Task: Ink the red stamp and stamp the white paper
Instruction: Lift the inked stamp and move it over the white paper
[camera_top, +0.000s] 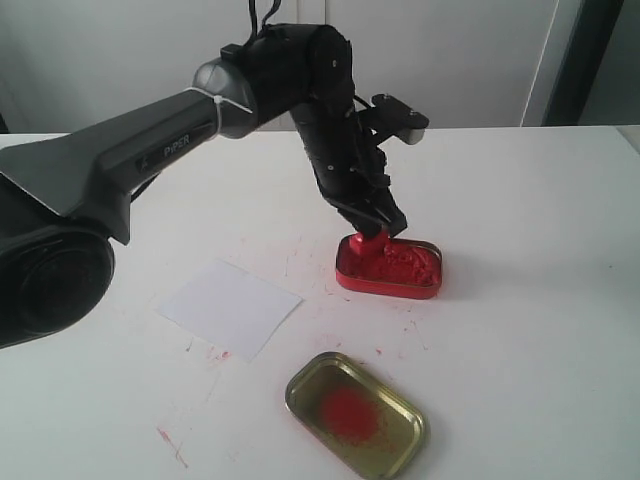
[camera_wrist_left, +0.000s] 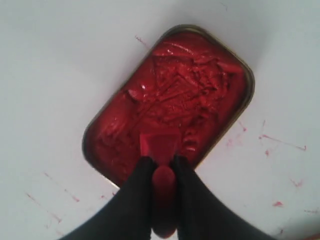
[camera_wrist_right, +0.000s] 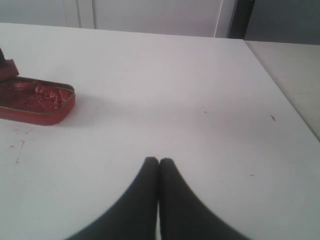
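Observation:
My left gripper (camera_top: 372, 228) (camera_wrist_left: 163, 162) is shut on the knob of the red stamp (camera_wrist_left: 160, 150) (camera_top: 368, 246). The stamp's flat base is raised above the red ink at the left end of the red oblong ink tin (camera_top: 400, 270) (camera_wrist_left: 175, 95) (camera_wrist_right: 35, 100). The white paper (camera_top: 230, 306) lies flat on the table to the left of the tin, apart from it. My right gripper (camera_wrist_right: 159, 161) is shut on nothing, well above bare white table to the right of the tin; it does not show in the exterior view.
A gold metal lid (camera_top: 357, 414) with a red smear lies near the front edge, below the tin. Red ink specks mark the white table (camera_top: 520, 200) around the tin and paper. The table's right edge (camera_wrist_right: 280, 95) runs close to my right gripper.

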